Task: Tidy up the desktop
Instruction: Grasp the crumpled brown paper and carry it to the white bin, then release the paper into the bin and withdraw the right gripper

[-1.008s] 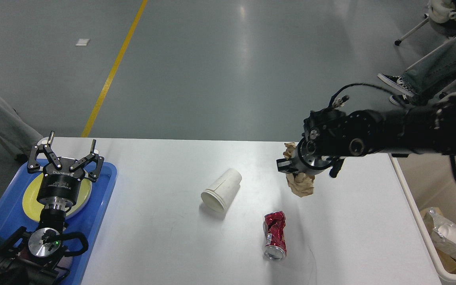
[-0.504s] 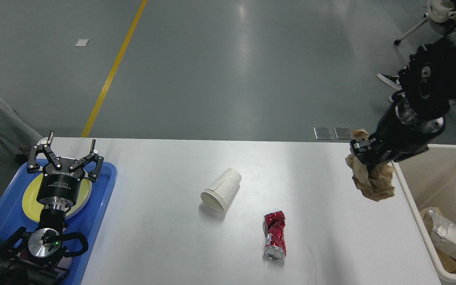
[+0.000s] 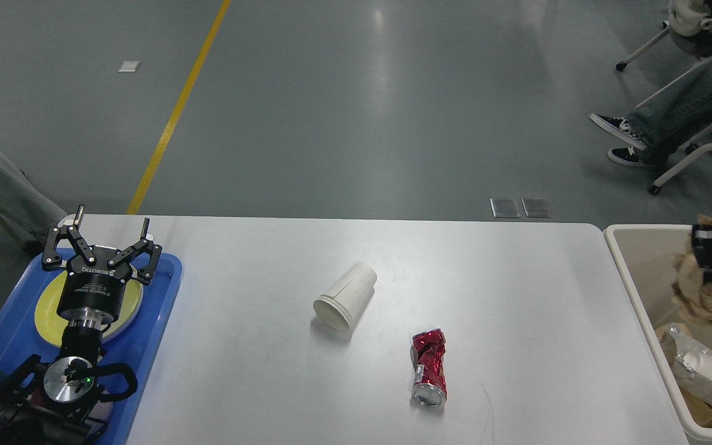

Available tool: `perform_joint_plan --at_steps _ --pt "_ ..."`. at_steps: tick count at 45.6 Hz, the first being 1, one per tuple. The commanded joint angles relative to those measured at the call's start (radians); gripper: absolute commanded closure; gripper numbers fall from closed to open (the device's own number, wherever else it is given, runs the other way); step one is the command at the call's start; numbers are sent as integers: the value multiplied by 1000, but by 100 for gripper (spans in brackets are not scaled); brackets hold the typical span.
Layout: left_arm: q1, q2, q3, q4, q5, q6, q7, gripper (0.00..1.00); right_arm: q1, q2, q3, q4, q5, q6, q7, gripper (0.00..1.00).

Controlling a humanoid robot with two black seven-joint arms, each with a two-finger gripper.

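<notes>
You have the wide white rectangular surface filling the middle of the view. At its right end stands a beige plastic bin with crumpled wrapping inside. At the left a blue plastic tray carries a yellow round plate. Your left gripper hangs over that plate, fingers spread wide, holding nothing. Your right gripper shows only partly at the right edge, above the bin, closed on a crumpled brown paper wad. Mid-surface, a white paper cup lies on its side. Just right and nearer lies a crushed red drink can.
</notes>
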Motion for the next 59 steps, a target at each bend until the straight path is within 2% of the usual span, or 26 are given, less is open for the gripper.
perform_joint_plan --at_steps 1,8,13,21,31,35,40,48,49,50,51,52,54,55,59 --pt "0 0 0 0 0 0 0 4 -199 -122 55 -206 -46 -6 -4 100" --pt "-2 0 -1 0 0 0 0 4 -567 -178 305 -450 -45 -29 -6 100" --pt "-2 0 -1 0 0 0 0 4 -860 -149 498 -634 -37 -109 -6 100" --pt "-2 0 -1 0 0 0 0 4 -1247 -12 743 -907 -37 -253 -9 100" --pt "-2 0 -1 0 0 0 0 4 -1575 239 826 -1321 -5 -359 -32 100" --pt "-2 0 -1 0 0 0 0 4 -1641 282 840 -1383 21 -394 -46 100" --pt "-2 0 -1 0 0 0 0 4 -1647 293 843 -1381 23 -448 -72 100" --pt "-2 0 -1 0 0 0 0 4 -1655 295 845 -1378 27 -457 -72 100" --pt "-2 0 -1 0 0 0 0 4 -1655 295 845 -1378 27 -460 -70 95" --pt "-2 0 -1 0 0 0 0 4 -1655 295 845 -1378 27 -463 -70 82" --pt "-2 0 -1 0 0 0 0 4 -1653 293 846 -1380 27 -474 -70 47" --pt "-2 0 -1 0 0 0 0 4 -1653 293 846 -1380 29 -488 -69 32" --pt "-2 0 -1 0 0 0 0 4 -1655 298 845 -1380 27 -526 -66 8" --pt "-2 0 -1 0 0 0 0 4 -1655 298 843 -1378 27 -540 -64 0" --pt "-2 0 -1 0 0 0 0 4 -1655 298 843 -1375 27 -554 -63 0"
